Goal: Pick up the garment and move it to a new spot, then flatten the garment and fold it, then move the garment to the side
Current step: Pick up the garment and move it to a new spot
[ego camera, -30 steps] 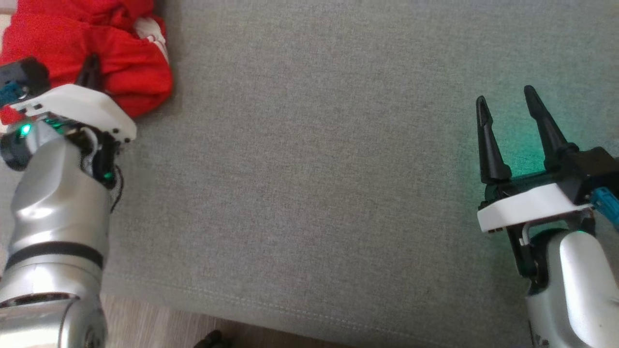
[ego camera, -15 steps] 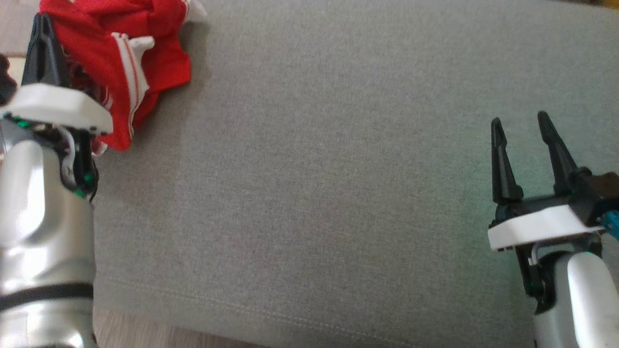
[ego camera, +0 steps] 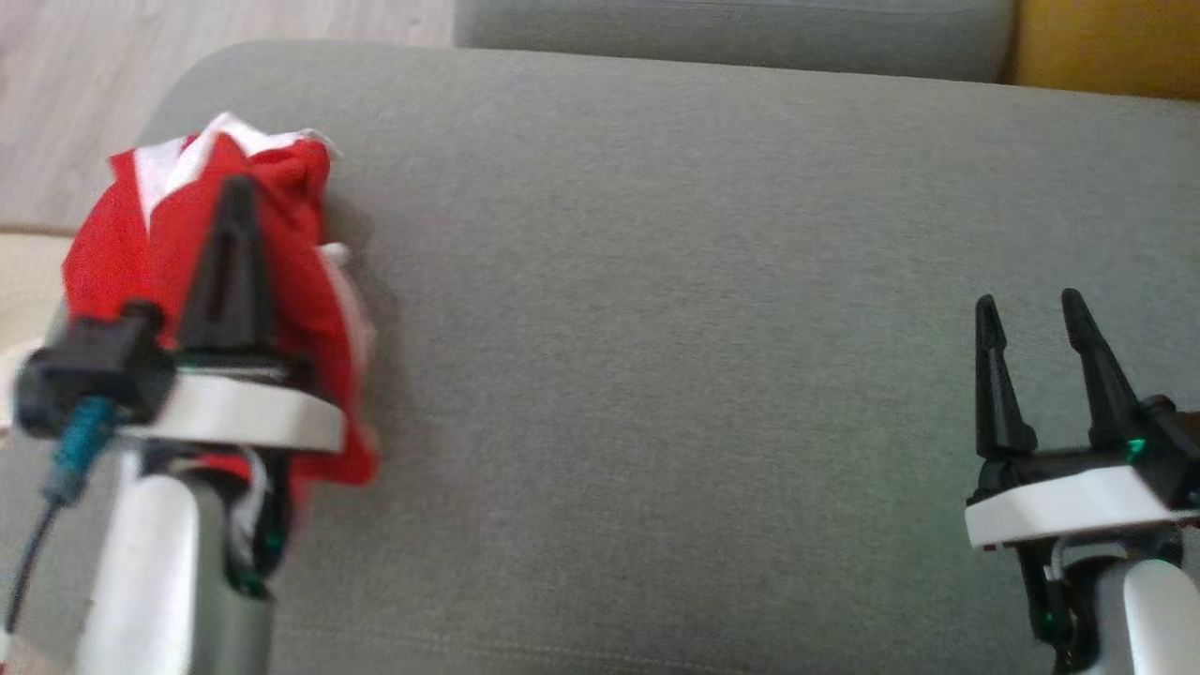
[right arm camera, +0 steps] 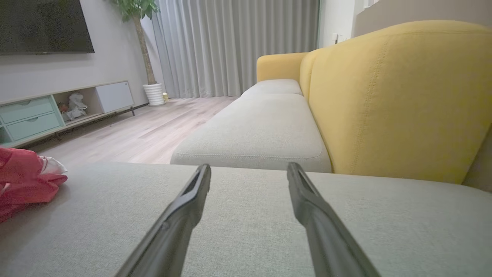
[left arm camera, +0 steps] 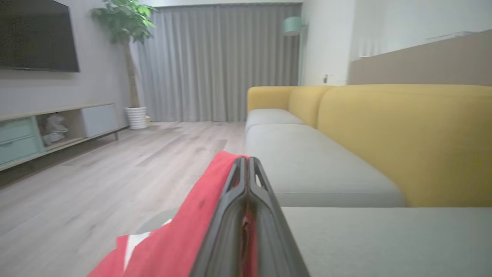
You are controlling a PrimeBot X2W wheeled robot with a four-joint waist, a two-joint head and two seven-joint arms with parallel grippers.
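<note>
A grey sofa seat (ego camera: 656,328) is spread across the head view, with a yellow backrest (ego camera: 1106,47) at upper right. The red garment (ego camera: 103,253) is bunched at the seat's left end, pinched in the closed left fingers (ego camera: 230,272). The right fingers (ego camera: 994,384) are held wide apart and empty at lower right.

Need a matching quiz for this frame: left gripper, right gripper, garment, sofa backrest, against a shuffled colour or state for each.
Things:
1. left gripper
2. right gripper
3. garment
4. sofa backrest

Colour or state:
A. yellow
B. open, holding nothing
C. red with white trim
D. shut on red fabric

Pairs: 1-D; 2-B; 3-C; 4-A
</note>
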